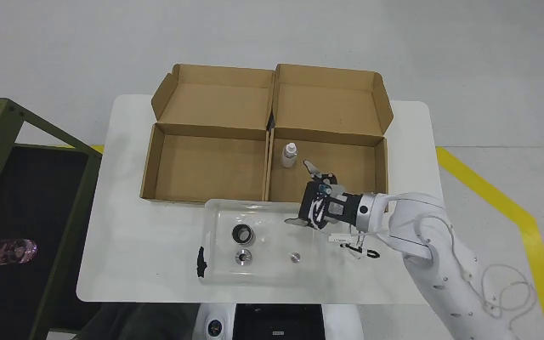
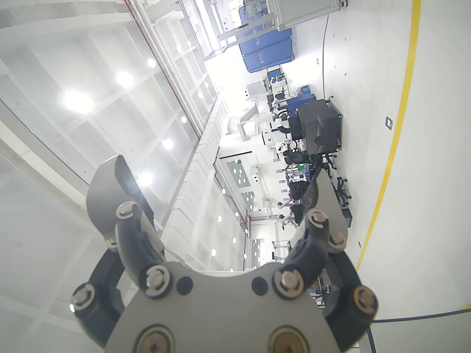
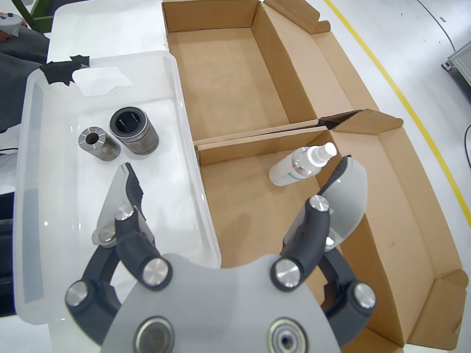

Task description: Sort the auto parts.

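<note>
- Left gripper [image 2: 219, 168]: fingers spread wide, nothing held, aimed at the ceiling.
- Clear plastic tub [image 1: 212, 246], nearest the robot: holds a grey steel sleeve with dark ribbed bore [image 3: 134, 130], a shorter steel cylinder [image 3: 98, 144] just beside it, and a small round metal disc [image 1: 295, 256] apart from them.
- Right gripper [image 3: 237, 165]: wide open, nothing held, above the tub's far rim.
- Right brown cardboard box [image 1: 381, 166]: white spray bottle [image 3: 301, 165] lying near the wall shared with the left brown cardboard box [image 1: 212, 166].

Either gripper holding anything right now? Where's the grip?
Nothing held: right gripper open and empty over the clear bin edge; left gripper open, empty.
</note>
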Controlling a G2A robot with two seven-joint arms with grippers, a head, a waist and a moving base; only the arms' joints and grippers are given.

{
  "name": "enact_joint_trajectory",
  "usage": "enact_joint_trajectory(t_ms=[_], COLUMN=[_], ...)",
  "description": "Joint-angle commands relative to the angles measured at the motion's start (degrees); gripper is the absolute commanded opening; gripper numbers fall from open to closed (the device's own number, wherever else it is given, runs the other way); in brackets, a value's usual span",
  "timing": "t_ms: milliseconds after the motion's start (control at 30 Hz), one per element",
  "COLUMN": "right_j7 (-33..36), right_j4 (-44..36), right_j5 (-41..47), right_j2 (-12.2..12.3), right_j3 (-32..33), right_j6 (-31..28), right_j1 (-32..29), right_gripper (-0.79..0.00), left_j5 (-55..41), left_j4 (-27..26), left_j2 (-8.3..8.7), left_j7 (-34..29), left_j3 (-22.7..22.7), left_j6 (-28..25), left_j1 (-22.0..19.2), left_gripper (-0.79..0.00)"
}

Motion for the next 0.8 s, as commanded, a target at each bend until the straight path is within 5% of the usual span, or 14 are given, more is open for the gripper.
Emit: enact_joint_trajectory(t_ms=[0,767], right_j7=[0.43,11.11], right_j4=[-1.27,-6.21], right_j5=[-0.68,-7.89], right_j2=[0.22,1.92], right_j3=[-0.09,-5.84], right_j6=[-0.59,-5.37], right_j1=[-1.42,-7.98], right_gripper=[0.0,0.0], left_j5=[0.0,0.0], left_j4=[0.0,0.0], left_j2=[0.0,0.0], left_j7=[0.0,0.0], left_j3=[0.0,0.0], left_j6=[0.0,0.0], left_j1=[0.0,0.0], left_gripper=[0.0,0.0])
